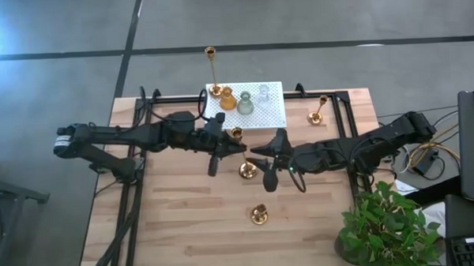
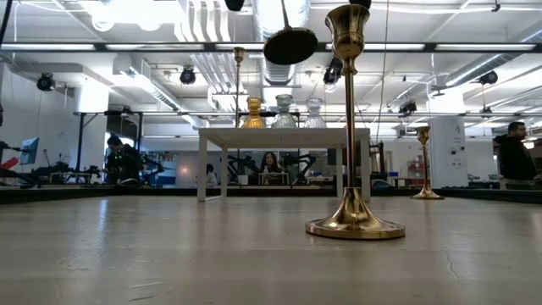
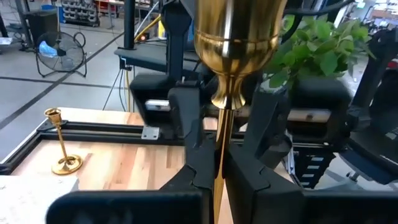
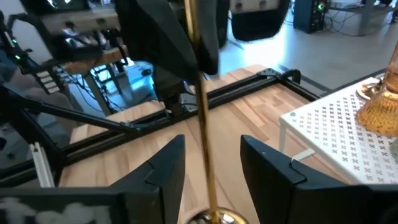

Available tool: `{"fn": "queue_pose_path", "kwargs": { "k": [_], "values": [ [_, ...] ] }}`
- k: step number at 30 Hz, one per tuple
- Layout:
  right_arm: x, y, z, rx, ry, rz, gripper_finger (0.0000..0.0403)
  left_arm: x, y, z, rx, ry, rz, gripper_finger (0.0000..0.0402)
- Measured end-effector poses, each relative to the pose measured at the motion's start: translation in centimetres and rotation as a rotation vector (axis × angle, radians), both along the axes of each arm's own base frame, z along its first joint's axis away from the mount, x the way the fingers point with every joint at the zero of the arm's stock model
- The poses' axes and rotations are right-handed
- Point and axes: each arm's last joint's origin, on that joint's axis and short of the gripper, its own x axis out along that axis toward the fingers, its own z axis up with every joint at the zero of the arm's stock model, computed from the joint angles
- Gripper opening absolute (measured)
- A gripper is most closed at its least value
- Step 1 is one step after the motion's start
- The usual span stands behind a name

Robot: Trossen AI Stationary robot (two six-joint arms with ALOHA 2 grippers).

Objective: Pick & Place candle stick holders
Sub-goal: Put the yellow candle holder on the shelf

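A tall brass candle stick holder (image 2: pixel 351 127) is held upright over the table's middle, its round base (image 1: pixel 247 170) clear of the wood. My left gripper (image 1: pixel 228 144) comes from the left and is shut on its stem. My right gripper (image 1: pixel 263 159) comes from the right and is open, with one finger on each side of the lower stem (image 4: pixel 206 155) and a gap on both sides. A white rack (image 1: pixel 273 114) at the far side carries another tall brass stick (image 1: pixel 212 71), a short amber holder (image 1: pixel 227 99), a grey-green glass one (image 1: pixel 245 103) and a clear one (image 1: pixel 263 93). My left gripper (image 3: pixel 219 177) pinches the thin stem (image 3: pixel 219 140) between its two fingers, high up, a little below the cup (image 3: pixel 236 31). The fingers come level from the table's left and lie across the stem. The holder hangs upright with its base (image 2: pixel 356 227) well above the table.
A brass stick (image 1: pixel 318 110) stands on the table to the right of the rack. A tall brass holder (image 1: pixel 259 215) sits nearer the front edge. A green plant (image 1: pixel 386 222) stands at the front right corner. Black rails (image 1: pixel 343 113) frame the table.
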Motion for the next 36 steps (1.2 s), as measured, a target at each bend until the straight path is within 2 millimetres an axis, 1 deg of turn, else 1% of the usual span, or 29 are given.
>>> {"fn": "queue_pose_path", "kwargs": {
  "k": [7, 13, 28, 36],
  "values": [
    [0.3, -0.3, 0.0, -0.020, 0.001, -0.004, 0.0128, 0.0, 0.0, 0.1, -0.007, -0.008, -0.017, 0.0021],
    [0.8, -0.5, 0.3, -0.013, -0.036, -0.007, 0.0108, 0.0, 0.1, 0.1, -0.009, -0.007, -0.018, 0.0021],
    [1.1, -0.7, 0.5, 0.010, -0.064, 0.033, 0.0080, 0.0, 0.2, 0.2, -0.010, -0.016, -0.022, 0.0021],
    [1.3, -1.0, 0.6, 0.009, -0.081, 0.044, 0.0060, 0.1, 0.2, 0.4, -0.013, -0.050, -0.044, 0.0021]
  ]
}}
